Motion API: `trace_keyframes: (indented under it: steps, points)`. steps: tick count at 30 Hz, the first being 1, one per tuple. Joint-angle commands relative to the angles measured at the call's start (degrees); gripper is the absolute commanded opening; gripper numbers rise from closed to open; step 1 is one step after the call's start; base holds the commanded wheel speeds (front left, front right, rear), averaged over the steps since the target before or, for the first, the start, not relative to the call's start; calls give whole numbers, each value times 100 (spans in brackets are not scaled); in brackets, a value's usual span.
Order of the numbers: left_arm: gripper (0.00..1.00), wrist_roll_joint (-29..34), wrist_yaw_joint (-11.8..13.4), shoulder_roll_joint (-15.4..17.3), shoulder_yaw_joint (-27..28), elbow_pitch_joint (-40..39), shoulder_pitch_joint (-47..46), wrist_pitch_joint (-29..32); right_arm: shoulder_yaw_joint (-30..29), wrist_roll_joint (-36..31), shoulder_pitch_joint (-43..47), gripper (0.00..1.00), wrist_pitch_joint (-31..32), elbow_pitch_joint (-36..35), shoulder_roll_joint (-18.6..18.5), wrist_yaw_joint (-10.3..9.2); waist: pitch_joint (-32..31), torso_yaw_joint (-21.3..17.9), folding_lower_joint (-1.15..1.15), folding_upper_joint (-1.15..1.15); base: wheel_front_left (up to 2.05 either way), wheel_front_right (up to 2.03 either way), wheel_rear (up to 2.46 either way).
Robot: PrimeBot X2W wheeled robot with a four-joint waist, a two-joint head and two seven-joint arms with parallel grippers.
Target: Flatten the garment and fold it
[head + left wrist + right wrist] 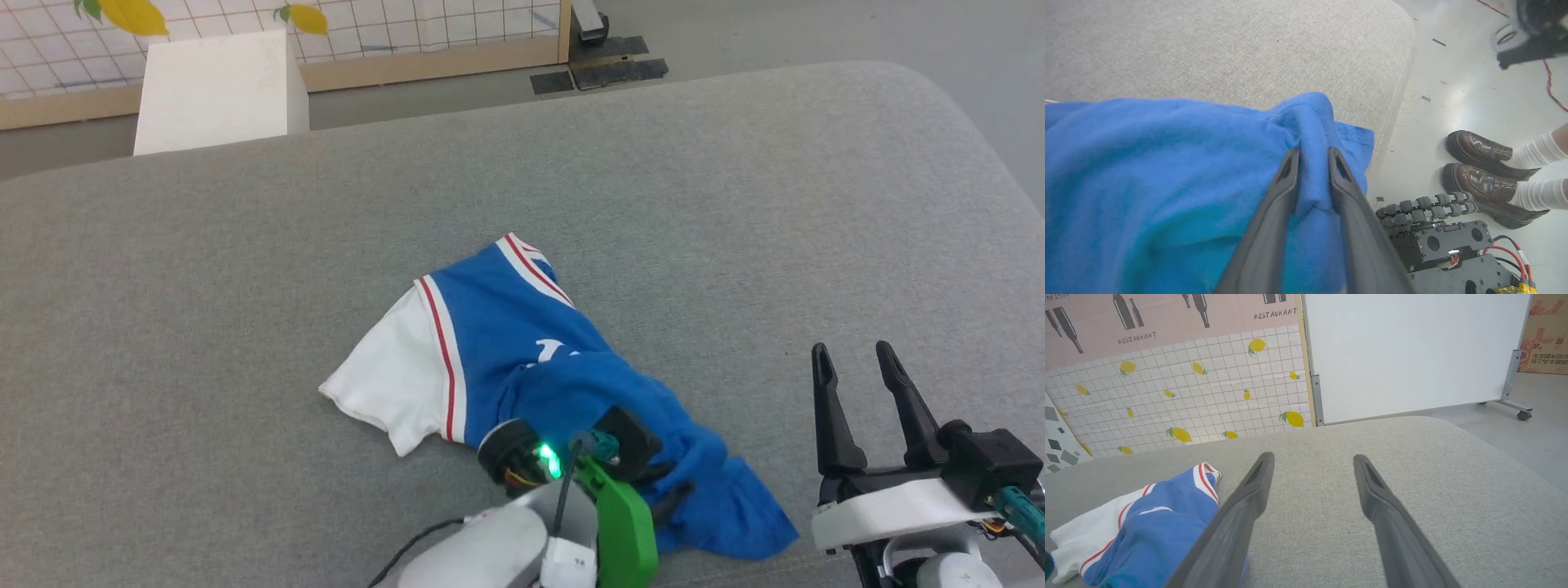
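We saw the left gripper (1312,152) pinching a garment (1147,171) fold, apparently at its hem; the right gripper (855,357), at 3 o'clock, gaped empty.

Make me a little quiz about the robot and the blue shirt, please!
1. True or false: the right gripper is holding the shirt.
2. Pick one: what is between the left gripper fingers? A) a red stripe B) a fold of blue cloth C) nothing at all
3. Short answer: what colour is the sleeve that sticks out at the side of the shirt?

Key
1. False. The right gripper is open and empty, apart from the shirt.
2. B. The left gripper is pinching a fold of blue cloth.
3. White.
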Motion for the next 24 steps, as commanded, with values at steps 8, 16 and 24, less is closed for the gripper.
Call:
trace_keyframes:
  steps: [8, 16, 24]
  points:
    - [100, -604, 230, 125, 889, 12, 22, -1018, -55, -51, -16, 100, -28, -23, 6, -9, -40, 254, 0, 0, 0, 0, 0]
    - [100, -634, 1290, 634, 2114, -522, 532, -2139, -26, -117, 51, 100, -28, -62, 6, -9, -227, 595, 0, 0, 0, 0, 0]
    - [100, 13, 1831, 809, 3847, -1633, 1763, -2246, 273, -282, -92, 100, -23, -135, 6, -9, -256, 902, 0, 0, 0, 0, 0]
